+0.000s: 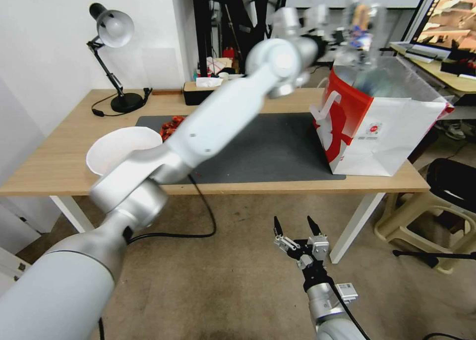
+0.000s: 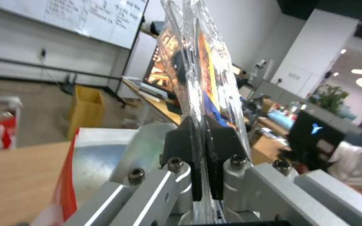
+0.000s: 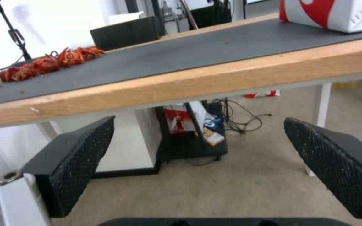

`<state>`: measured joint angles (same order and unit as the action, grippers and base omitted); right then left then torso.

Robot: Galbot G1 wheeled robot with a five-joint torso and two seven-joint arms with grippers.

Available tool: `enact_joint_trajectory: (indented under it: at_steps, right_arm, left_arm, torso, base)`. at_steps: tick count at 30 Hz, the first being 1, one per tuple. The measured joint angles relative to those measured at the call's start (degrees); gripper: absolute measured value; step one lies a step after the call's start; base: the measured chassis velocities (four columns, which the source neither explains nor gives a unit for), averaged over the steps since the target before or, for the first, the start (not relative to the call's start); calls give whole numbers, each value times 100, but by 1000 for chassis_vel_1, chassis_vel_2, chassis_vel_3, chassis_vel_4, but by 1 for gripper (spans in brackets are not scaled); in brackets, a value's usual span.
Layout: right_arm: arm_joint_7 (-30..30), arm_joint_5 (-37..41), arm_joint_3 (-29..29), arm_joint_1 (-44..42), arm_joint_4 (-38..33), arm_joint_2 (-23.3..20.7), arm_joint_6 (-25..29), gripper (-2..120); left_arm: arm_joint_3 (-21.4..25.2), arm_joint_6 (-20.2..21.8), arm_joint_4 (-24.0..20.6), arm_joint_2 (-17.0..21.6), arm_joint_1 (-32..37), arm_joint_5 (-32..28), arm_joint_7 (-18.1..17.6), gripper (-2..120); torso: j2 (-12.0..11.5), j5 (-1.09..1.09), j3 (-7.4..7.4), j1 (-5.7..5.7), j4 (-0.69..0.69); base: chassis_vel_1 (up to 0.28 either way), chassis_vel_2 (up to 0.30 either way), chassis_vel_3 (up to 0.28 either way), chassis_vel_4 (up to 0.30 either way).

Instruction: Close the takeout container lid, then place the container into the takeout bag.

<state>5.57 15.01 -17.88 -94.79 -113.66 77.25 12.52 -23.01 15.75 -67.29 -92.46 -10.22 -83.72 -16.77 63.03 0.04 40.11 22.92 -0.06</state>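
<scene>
Left claw (image 2: 204, 157) pinches takeout container (image 2: 198, 72) above red-logo takeout bag (image 1: 377, 137).

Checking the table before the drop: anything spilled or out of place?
Yes. A loose pile of red bits lies on the dark mat beside the white bowl, with crumbs scattered near it. The bag stands upright; the left gripper holds the container above it.
</scene>
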Motion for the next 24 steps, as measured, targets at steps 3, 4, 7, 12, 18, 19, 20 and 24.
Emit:
enact_joint_trajectory:
  at_steps: [3, 4, 7, 12, 18, 19, 20, 24]
  right_arm:
    - [9, 13, -38, -32, 4, 1, 12, 100]
    - [9, 13, -38, -32, 4, 1, 12, 100]
    - [19, 20, -45, -53, 5, 9, 27, 100]
    - [28, 48, -71, -77, 16, 12, 68, 100]
    - [29, 75, -86, -123, 52, 2, 122, 100]
    - [29, 75, -86, -123, 52, 2, 122, 100]
    - [29, 79, -86, -123, 62, 5, 128, 100]
    - [26, 89, -84, -114, 77, 15, 141, 100]
  left_arm:
    - [-286, -312, 410, -17, -108, 473, 211, 2]
    - [-286, -312, 410, -17, -108, 473, 211, 2]
    - [-449, -460, 570, -6, -129, 729, 465, 2]
    - [-721, -621, 602, 5, -103, 996, 868, 2]
    - [-934, -726, 562, 17, -15, 1432, 1092, 2]
    - [-934, -726, 562, 17, -15, 1432, 1092, 2]
    - [-975, -742, 552, 18, -12, 1502, 1117, 4]
    - [-1030, -777, 516, 22, -12, 1571, 1150, 17]
  torso:
    - [0, -4, 1, 1, 8]
    - [0, -4, 1, 1, 8]
    - [0, -4, 0, 1, 9]
    - [0, -4, 0, 0, 6]
    - [0, -4, 0, 0, 6]
    - [0, -4, 0, 0, 6]
    - [0, -4, 0, 0, 6]
    - [0, -4, 0, 0, 6]
  base:
    - [0, 0, 0, 0]
    - [0, 0, 0, 0]
    - [0, 0, 0, 0]
    - [0, 0, 0, 0]
    - [0, 0, 0, 0]
    - [0, 0, 0, 0]
    - [0, 0, 0, 0]
    - [0, 0, 0, 0]
